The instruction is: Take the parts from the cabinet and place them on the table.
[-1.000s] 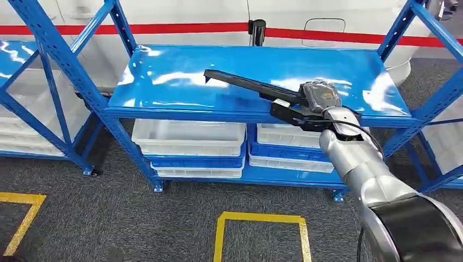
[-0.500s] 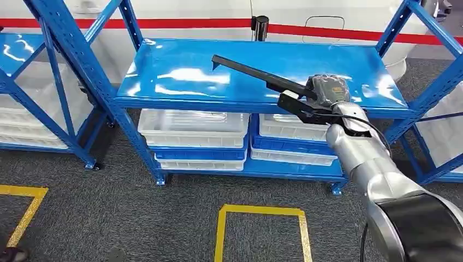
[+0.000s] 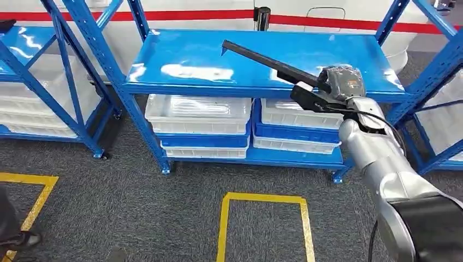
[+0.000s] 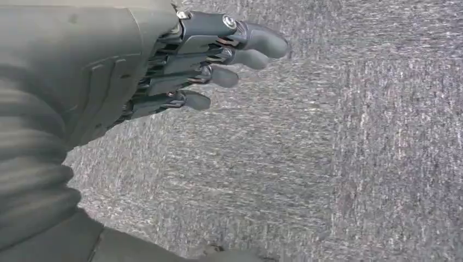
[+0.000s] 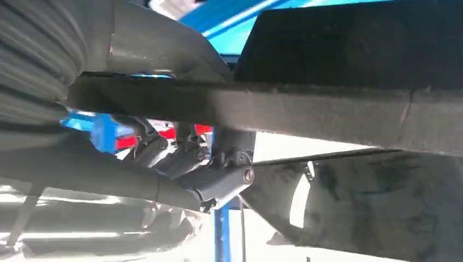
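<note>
Fingers (image 3: pixel 339 83) still grip black part (image 3: pixel 270 64); camera shifted.

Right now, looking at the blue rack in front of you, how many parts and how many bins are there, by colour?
Black parts: 1, the long black part gripped by the right hand above the top shelf.
White bins: 4 on the lower shelf.
Blue bins: 2 stacked between them.
Total: 7.
</note>
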`<state>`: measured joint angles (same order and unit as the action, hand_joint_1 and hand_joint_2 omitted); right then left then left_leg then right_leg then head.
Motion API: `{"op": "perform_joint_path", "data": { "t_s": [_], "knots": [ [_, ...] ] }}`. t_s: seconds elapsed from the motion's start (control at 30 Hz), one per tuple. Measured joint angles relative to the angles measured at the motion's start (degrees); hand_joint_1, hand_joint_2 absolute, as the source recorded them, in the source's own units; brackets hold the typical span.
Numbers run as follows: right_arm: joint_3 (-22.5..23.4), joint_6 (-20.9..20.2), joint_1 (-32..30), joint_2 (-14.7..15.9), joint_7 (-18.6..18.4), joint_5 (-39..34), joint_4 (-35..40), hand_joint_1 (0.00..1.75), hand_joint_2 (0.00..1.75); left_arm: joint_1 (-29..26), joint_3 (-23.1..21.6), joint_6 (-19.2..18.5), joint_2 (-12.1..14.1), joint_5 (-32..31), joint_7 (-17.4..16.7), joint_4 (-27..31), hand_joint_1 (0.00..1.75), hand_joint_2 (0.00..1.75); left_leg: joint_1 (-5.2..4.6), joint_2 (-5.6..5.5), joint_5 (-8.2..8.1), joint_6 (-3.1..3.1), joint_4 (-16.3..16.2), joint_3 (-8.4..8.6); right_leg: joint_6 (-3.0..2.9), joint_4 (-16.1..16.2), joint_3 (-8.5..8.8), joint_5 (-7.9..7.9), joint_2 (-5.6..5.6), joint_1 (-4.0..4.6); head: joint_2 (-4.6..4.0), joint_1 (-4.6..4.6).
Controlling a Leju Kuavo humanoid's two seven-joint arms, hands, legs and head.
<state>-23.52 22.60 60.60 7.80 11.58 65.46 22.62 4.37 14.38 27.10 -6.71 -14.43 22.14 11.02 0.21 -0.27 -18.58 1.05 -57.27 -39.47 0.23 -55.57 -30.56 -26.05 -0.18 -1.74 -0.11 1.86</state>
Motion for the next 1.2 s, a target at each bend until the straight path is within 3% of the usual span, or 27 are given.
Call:
{"op": "perform_joint_path", "data": {
  "t_s": [0.03, 0.1, 0.13, 0.17, 0.2, 0.23, 0.3, 0.33, 0.37, 0.47, 0.5, 0.53, 0.57, 0.6, 0.67, 0.7, 0.73, 0.8, 0.83, 0.87, 0.9, 0.97, 1.0, 1.07, 1.13, 1.17, 1.2],
  "knots": [
    [0.1, 0.0, 0.0, 0.0, -0.1, 0.0, 0.0, 1.75, 1.75, -0.1, 0.0, 0.0, 0.0, 0.0, 0.1, 0.0, 0.00, 1.75, 0.10, 0.10, -3.21, -0.41, -2.3, -0.83, -0.75, 0.0, -0.53, 0.55, -0.02, 0.12, 0.00, 0.16],
    [0.3, 0.0, 0.0, 0.0, -0.3, 0.0, 0.1, 1.75, 1.75, -0.1, 0.0, 0.0, -0.1, 0.0, 0.2, 0.0, 0.00, 1.75, 0.51, 0.07, -10.03, -1.30, -11.9, -3.63, -1.19, 0.0, -1.82, 1.66, -0.04, 0.29, 0.00, 0.18],
    [0.3, -0.1, 0.0, 0.0, -0.4, 0.0, 0.1, 1.75, 1.75, -0.1, 0.0, 0.0, -0.1, 0.0, 0.2, 0.0, 0.00, 1.75, 0.62, 0.07, -11.91, -1.58, -15.9, -4.64, -1.19, -0.1, -2.47, 2.15, -0.01, 0.32, 0.00, 0.22],
    [0.3, -0.1, -0.1, 0.1, -0.4, 0.1, 0.2, 1.75, 1.75, -0.1, 0.0, 0.0, -0.1, 0.0, 0.3, 0.0, 0.00, 1.75, 0.72, 0.06, -12.50, -1.78, -18.5, -4.86, -1.12, -0.2, -3.20, 2.68, 0.05, 0.33, 0.00, 0.20],
    [0.4, -0.1, -0.2, 0.2, -0.4, 0.1, 0.1, 1.75, 1.75, -0.1, 0.0, 0.0, -0.1, -0.1, 0.3, 0.0, 0.00, 1.75, 0.85, 0.08, -11.59, -1.84, -18.5, -3.84, -0.93, -0.3, -3.93, 3.14, 0.12, 0.33, 0.00, 0.22],
    [0.4, -0.1, -0.3, 0.4, -0.4, 0.1, 0.2, 1.75, 1.75, 0.0, 0.0, 0.0, -0.1, -0.3, 0.3, 0.0, 0.00, 1.75, 0.94, 0.08, -9.73, -1.74, -16.1, -1.56, -0.74, -0.4, -4.63, 3.62, 0.23, 0.33, 0.00, 0.22],
    [0.7, -0.1, -0.5, 0.9, -0.4, 0.1, 0.2, 1.75, 1.75, 0.2, 0.0, 0.0, -0.1, -0.5, 0.3, 0.0, 0.00, 1.75, 0.92, 0.01, -7.07, -1.06, -6.6, 5.71, -0.23, -0.7, -5.56, 4.32, 0.31, 0.37, 0.00, 0.24],
    [0.8, -0.1, -0.6, 1.0, -0.4, 0.1, 0.4, 1.75, 1.75, 0.4, 0.0, 0.0, 0.0, -0.6, 0.2, 0.0, 0.00, 1.75, 0.77, -0.07, -9.13, -0.42, -1.9, 8.45, 0.04, -0.7, -5.91, 4.75, 0.22, 0.33, 0.00, 0.24],
    [0.9, -0.1, -0.6, 1.5, -0.5, 0.1, 0.5, 1.75, 1.75, 0.4, 0.0, 0.0, 0.0, -0.6, 0.3, 0.0, 0.00, 1.75, 0.42, -0.07, -9.28, -0.29, -0.6, 9.19, 0.54, -0.6, -6.11, 5.10, 0.10, 0.57, 0.00, 0.00],
    [1.0, -0.1, -0.8, 1.6, -0.5, 0.0, 0.5, 1.75, 1.75, 0.5, 0.0, 0.0, 0.1, -0.6, 0.2, 0.0, 0.00, 1.75, -0.28, 0.05, -7.92, 1.16, -0.5, 8.40, 1.85, 0.3, -5.99, 6.66, 0.00, 0.29, 0.00, 0.22],
    [1.2, -0.1, -0.9, 1.9, -0.6, 0.0, 0.6, 1.75, 1.75, 0.5, 0.0, 0.0, 0.0, -0.6, 0.2, 0.0, 0.00, 1.75, 0.45, 0.31, -6.33, 1.84, 1.2, 8.77, 2.07, 0.3, -6.47, 6.69, 0.09, 0.93, 0.00, 0.18],
    [1.3, -0.1, -0.9, 2.1, -0.6, 0.1, 0.6, 1.75, 1.75, 0.7, 0.0, 0.0, 0.0, -0.6, 0.2, 0.0, 0.00, 1.75, 0.26, 0.63, -5.37, 2.21, 1.8, 8.24, 1.65, -1.0, -7.57, 4.72, 0.09, 0.71, 0.00, 0.09],
    [1.3, -0.1, -0.9, 2.2, -0.6, 0.1, 0.7, 1.75, 1.75, 0.9, 0.0, 0.0, 0.0, -0.6, 0.2, 0.1, 0.00, 1.75, 0.30, 0.68, -4.50, 2.96, 1.9, 7.37, 0.88, -4.4, -8.98, 1.57, 0.16, 0.69, 0.00, -0.11],
    [1.3, -0.1, -0.9, 2.4, -0.6, 0.2, 0.7, 1.75, 1.75, 0.9, 0.0, 0.0, 0.0, -0.6, 0.2, 0.1, 0.00, 1.75, 0.27, 0.67, -3.90, 2.93, 1.8, 6.50, 0.56, -9.6, -10.52, -1.44, 0.16, 0.59, 0.00, -0.13],
    [1.4, -0.1, -1.4, 2.6, -0.6, 0.2, 0.7, 1.75, 1.75, 0.8, 0.0, 0.0, -0.1, -0.4, 0.2, 0.1, 0.00, 1.75, 0.27, 0.70, -2.67, 2.83, 1.8, 4.84, 1.10, -18.0, -12.79, -4.65, 0.15, 0.34, 0.00, -0.13],
    [1.4, -0.1, -1.5, 2.6, -0.7, 0.3, 0.7, 1.75, 1.75, 0.8, 0.0, 0.0, -0.1, -0.3, 0.3, 0.1, 0.00, 1.75, 0.32, 0.70, -2.04, 2.61, 1.7, 3.97, 1.85, -19.3, -12.47, -4.21, 0.14, 0.20, 0.00, -0.15],
    [1.4, -0.1, -1.6, 2.6, -0.8, 0.4, 0.7, 1.75, 1.75, 0.8, 0.0, 0.0, -0.2, -0.3, 0.3, 0.1, 0.00, 1.75, 0.37, 0.71, -1.42, 2.32, 1.7, 3.19, 2.80, -17.9, -10.69, -2.74, 0.13, -0.11, 0.00, -0.11],
    [1.4, -0.1, -1.6, 2.5, -1.1, 0.5, 0.8, 1.75, 1.75, 0.8, 0.0, 0.1, -0.3, -0.2, 0.4, 0.1, 0.00, 1.75, 0.60, 0.70, -0.43, 1.51, 1.4, 1.74, 4.28, -9.5, -4.37, 0.15, 0.03, -0.83, 0.00, -0.11],
    [1.4, -0.1, -1.6, 2.4, -1.2, 0.6, 0.9, 1.75, 1.75, 0.8, 0.0, 0.2, -0.2, -0.2, 0.5, 0.1, 0.00, 1.75, 0.41, 0.69, 0.00, 0.91, 0.9, 1.01, 4.31, -3.5, -0.48, -1.07, -0.11, -1.25, 0.00, -0.17],
    [1.4, -0.1, -1.4, 2.3, -1.2, 0.7, 1.0, 1.75, 1.75, 0.9, 0.0, 0.2, -0.1, -0.1, 0.5, 0.1, 0.00, 1.75, 0.12, 0.68, 0.28, 0.68, 0.5, 0.13, 4.15, -0.4, 2.08, -2.17, 0.19, -0.29, 0.00, -0.43],
    [1.4, -0.1, -1.6, 2.3, -1.3, 0.7, 1.2, 1.75, 1.75, 0.8, 0.0, 0.2, -0.2, -0.1, 0.5, 0.1, 0.00, 1.75, 0.02, 0.70, 1.02, 0.29, 0.5, 0.10, 3.25, -0.8, 0.95, -2.08, 0.30, 0.17, 0.00, -0.06],
    [1.4, -0.1, -2.1, 2.2, -1.3, 0.8, 1.2, 1.75, 1.75, 0.6, 0.0, 0.5, -0.2, 0.0, 0.6, 0.0, 0.00, 1.75, -0.01, 0.59, 2.08, 0.13, 0.6, -0.38, 2.68, -1.5, 0.01, -1.72, 0.23, 0.05, 0.00, 0.18],
    [1.4, -0.2, -2.2, 2.1, -1.3, 0.9, 1.2, 1.75, 1.75, 0.5, 0.0, 0.6, -0.1, 0.0, 0.6, 0.0, 0.00, 1.75, 0.22, 0.65, 2.04, -0.09, 0.4, -0.83, 1.86, -1.4, -0.38, -1.28, 0.08, -0.92, 0.00, 0.16],
    [1.5, -0.2, -2.3, 1.9, -1.3, 0.9, 1.2, 1.75, 1.75, 0.5, 0.0, 0.6, -0.2, 0.2, 0.6, 0.0, 0.00, 1.75, 0.55, 0.66, -3.93, -0.78, -4.2, -2.33, 0.21, -1.5, -1.37, -0.12, -0.01, -0.69, 0.00, 0.26],
    [1.5, -0.2, -2.2, 1.8, -1.3, 1.0, 1.4, 1.75, 1.75, 0.5, 0.0, 0.7, -0.2, 0.2, 0.6, 0.0, 0.00, 1.75, 0.56, 0.61, -10.14, -1.26, -13.8, -4.71, -0.45, -1.5, -2.52, 0.85, 0.01, -0.19, 0.00, 0.24],
    [1.5, -0.2, -2.2, 1.7, -1.4, 1.1, 1.4, 1.75, 1.75, 0.5, 0.0, 0.7, -0.2, 0.2, 0.6, 0.0, 0.00, 1.75, 0.57, 0.61, -11.78, -1.26, -17.9, -5.45, -0.53, -1.6, -3.15, 1.35, 0.05, 0.06, 0.00, 0.31],
    [1.5, -0.3, -2.2, 1.8, -1.6, 1.2, 1.4, 1.75, 1.75, 0.5, 0.0, 0.7, -0.2, 0.2, 0.7, 0.0, 0.00, 1.75, 0.55, 0.61, -11.80, -1.12, -19.6, -5.15, -0.58, -1.6, -3.66, 1.73, 0.08, 0.32, 0.00, 0.26]
  ]
}}
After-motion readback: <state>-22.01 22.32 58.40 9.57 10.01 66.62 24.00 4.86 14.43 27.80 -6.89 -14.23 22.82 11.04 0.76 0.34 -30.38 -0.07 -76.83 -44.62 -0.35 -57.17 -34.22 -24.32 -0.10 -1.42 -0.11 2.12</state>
